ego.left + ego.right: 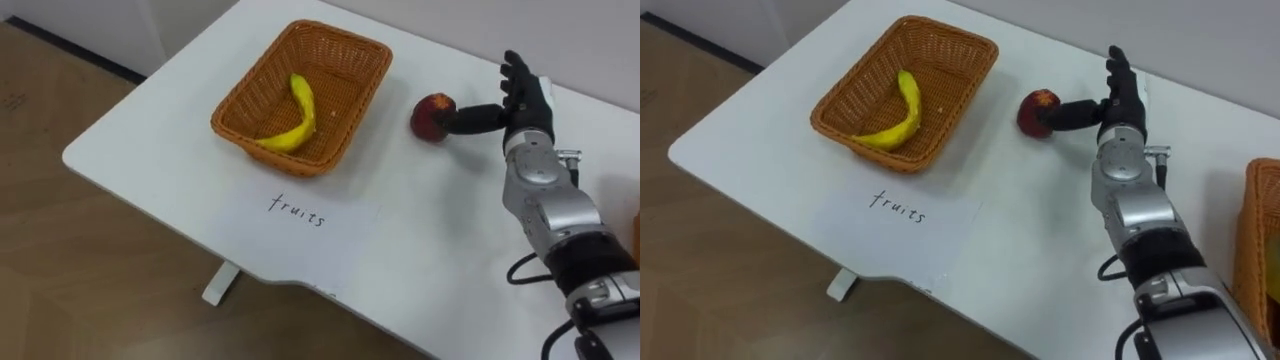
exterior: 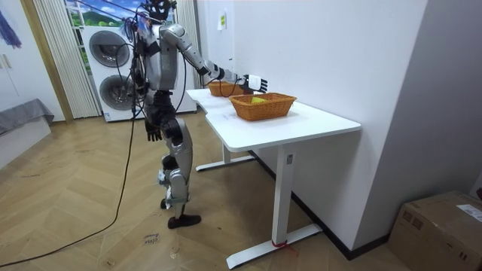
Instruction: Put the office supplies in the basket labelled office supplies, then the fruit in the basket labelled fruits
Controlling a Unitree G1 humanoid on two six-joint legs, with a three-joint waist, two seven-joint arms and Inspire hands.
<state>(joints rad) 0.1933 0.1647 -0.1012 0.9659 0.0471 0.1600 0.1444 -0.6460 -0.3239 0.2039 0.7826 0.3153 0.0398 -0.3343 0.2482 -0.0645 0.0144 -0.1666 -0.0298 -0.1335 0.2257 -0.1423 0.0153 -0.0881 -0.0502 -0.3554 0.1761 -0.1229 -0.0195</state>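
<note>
Left eye view: a wicker basket (image 1: 290,160) sits on the far left part of the white table (image 1: 420,250), with a banana (image 1: 295,125) lying inside it. On the near side of the basket lies a handwritten paper label (image 1: 300,212). A red apple (image 1: 433,117) stands on the tabletop just right of the basket, outside it. The right hand (image 1: 525,105) is open, with its fingers straight and upright and its thumb stretched left, touching the apple's right side.

Right eye view: a second basket (image 1: 1260,230) shows at the right edge, well apart from the apple.

Room view: the robot stands upright at the table's end on the room view's left, with its right arm stretched out over the tabletop. Its left hand (image 2: 153,134) hangs by its hip; that hand is open
</note>
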